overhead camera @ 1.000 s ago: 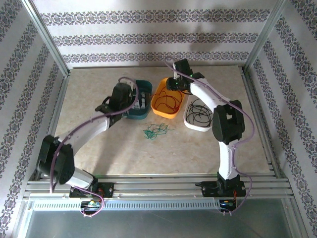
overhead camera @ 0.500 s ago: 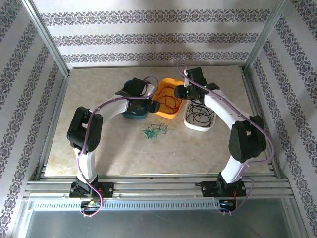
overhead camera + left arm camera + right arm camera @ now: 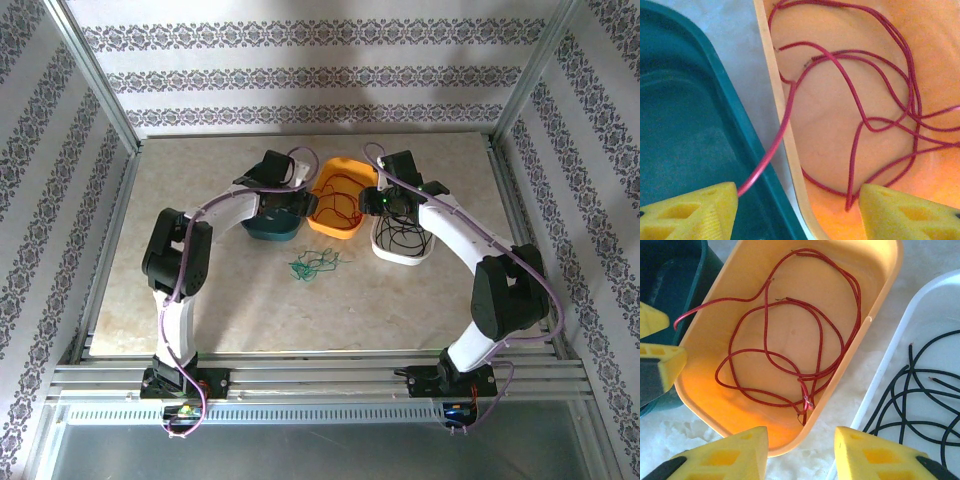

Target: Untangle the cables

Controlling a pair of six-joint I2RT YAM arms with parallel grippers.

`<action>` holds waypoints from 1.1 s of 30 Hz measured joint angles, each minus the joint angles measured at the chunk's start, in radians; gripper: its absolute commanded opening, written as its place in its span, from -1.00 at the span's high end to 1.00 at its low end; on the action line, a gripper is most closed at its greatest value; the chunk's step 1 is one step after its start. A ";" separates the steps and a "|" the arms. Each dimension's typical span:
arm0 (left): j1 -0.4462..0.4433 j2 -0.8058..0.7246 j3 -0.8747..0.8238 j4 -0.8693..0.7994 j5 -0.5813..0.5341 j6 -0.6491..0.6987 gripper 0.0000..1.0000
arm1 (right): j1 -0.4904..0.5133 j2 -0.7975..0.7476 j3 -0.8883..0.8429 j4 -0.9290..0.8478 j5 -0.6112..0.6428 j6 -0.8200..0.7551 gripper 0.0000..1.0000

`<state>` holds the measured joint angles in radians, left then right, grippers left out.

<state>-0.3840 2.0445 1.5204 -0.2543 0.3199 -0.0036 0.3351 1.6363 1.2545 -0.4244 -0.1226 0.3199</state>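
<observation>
Red cable (image 3: 766,315) lies coiled in the orange tray (image 3: 880,290). One end trails over the rim toward the teal tray (image 3: 685,125), beside the left gripper (image 3: 799,197), whose jaws are spread and empty. The right gripper (image 3: 801,440) hovers above, also spread and empty. Black cable (image 3: 910,370) sits in the white tray (image 3: 900,340); green cable (image 3: 315,266) lies on the table (image 3: 200,280).

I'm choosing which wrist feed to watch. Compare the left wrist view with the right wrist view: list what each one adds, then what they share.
Left wrist adds: a close look at one red cable strand crossing the orange tray rim and running over the teal bin up to a finger of the open left tool; contact unclear. Right wrist adds: the white tray holding the black cable, and the open right tool. Shared: red cable, orange tray, teal bin.
</observation>
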 measured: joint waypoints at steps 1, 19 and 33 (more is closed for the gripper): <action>0.000 0.013 0.016 0.000 -0.002 0.002 -0.18 | 0.000 0.000 0.000 0.002 -0.002 0.000 0.23; 0.005 0.077 0.123 -0.040 -0.014 0.043 1.00 | 0.000 -0.022 -0.035 0.022 -0.011 0.019 0.25; -0.011 0.027 0.111 -0.073 -0.017 0.065 1.00 | 0.000 -0.022 -0.039 0.050 -0.018 0.027 0.25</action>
<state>-0.3946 2.0712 1.6310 -0.3275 0.3027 0.0612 0.3351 1.6142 1.2156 -0.3744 -0.1406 0.3466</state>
